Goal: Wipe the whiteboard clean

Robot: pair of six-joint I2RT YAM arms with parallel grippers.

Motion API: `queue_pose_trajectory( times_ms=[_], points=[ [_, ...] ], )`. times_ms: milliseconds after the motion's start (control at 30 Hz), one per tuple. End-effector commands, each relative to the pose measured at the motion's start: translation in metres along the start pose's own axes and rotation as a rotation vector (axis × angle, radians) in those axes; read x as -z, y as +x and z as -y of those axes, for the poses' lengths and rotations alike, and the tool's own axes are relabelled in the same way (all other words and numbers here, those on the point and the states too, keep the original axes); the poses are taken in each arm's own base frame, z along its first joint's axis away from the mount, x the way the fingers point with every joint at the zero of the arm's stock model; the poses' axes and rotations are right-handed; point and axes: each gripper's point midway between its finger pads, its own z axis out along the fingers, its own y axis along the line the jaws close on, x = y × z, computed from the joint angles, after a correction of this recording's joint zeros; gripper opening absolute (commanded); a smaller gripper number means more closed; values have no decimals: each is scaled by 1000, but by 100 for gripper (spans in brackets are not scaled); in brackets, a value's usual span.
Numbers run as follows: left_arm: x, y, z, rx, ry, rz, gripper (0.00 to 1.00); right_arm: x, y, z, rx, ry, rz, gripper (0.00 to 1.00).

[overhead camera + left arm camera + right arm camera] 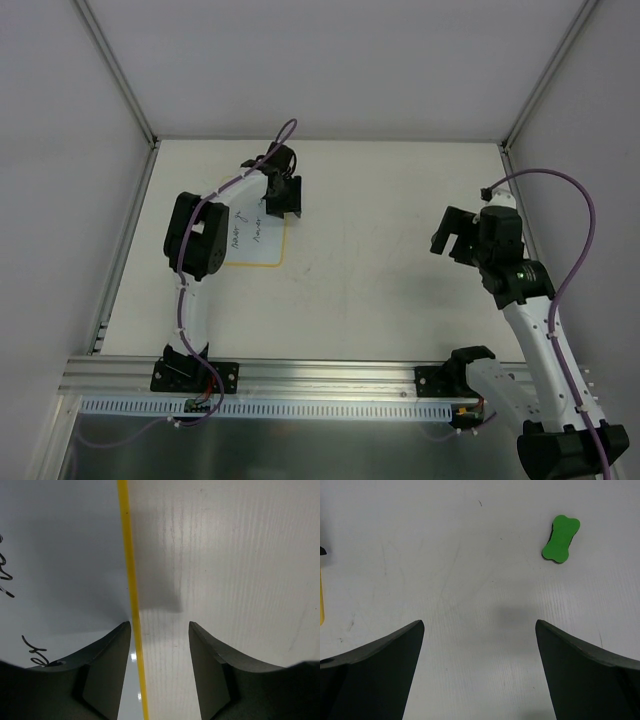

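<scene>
The whiteboard (263,250), white with a yellow border and black handwriting, lies at the table's left, partly under my left arm. In the left wrist view the whiteboard (65,555) fills the left side, with handwriting (35,651) at its lower left. My left gripper (284,208) (160,630) is open and empty, low over the board's right edge, with one finger (107,672) over the board and the other over the table. My right gripper (452,238) (480,625) is open and empty above bare table. A green bone-shaped eraser (561,538) lies ahead of it to the right. The eraser does not show in the top view.
An aluminium rail (330,375) runs along the near edge where the arm bases are bolted. White walls with metal frame posts (125,235) enclose the table on the left, back and right. A yellow corner of the board (321,597) shows at the right wrist view's left edge.
</scene>
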Motion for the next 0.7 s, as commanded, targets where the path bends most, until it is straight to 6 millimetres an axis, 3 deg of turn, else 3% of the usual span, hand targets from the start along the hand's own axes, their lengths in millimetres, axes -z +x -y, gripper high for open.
queue_pose_trajectory(
  times_ms=[0, 133, 300, 400, 433, 667],
  points=[
    [-12, 8, 6, -43, 4, -32, 50, 6, -3, -1, -15, -13, 26, 99],
    [-17, 16, 15, -66, 27, -55, 47, 10, -4, 0, -23, -12, 43, 99],
    [-18, 48, 51, -196, 85, -107, 39, 11, -2, 4, -32, 2, 51, 99],
    [-19, 84, 79, -293, 124, -163, 34, 11, -1, 5, -36, 4, 52, 99],
    [-20, 107, 93, -345, 141, -198, 33, 11, -1, 5, -36, 6, 50, 99],
    [-7, 197, 145, -473, 199, -320, 27, 5, 2, 12, -31, 47, 39, 99]
  ],
)
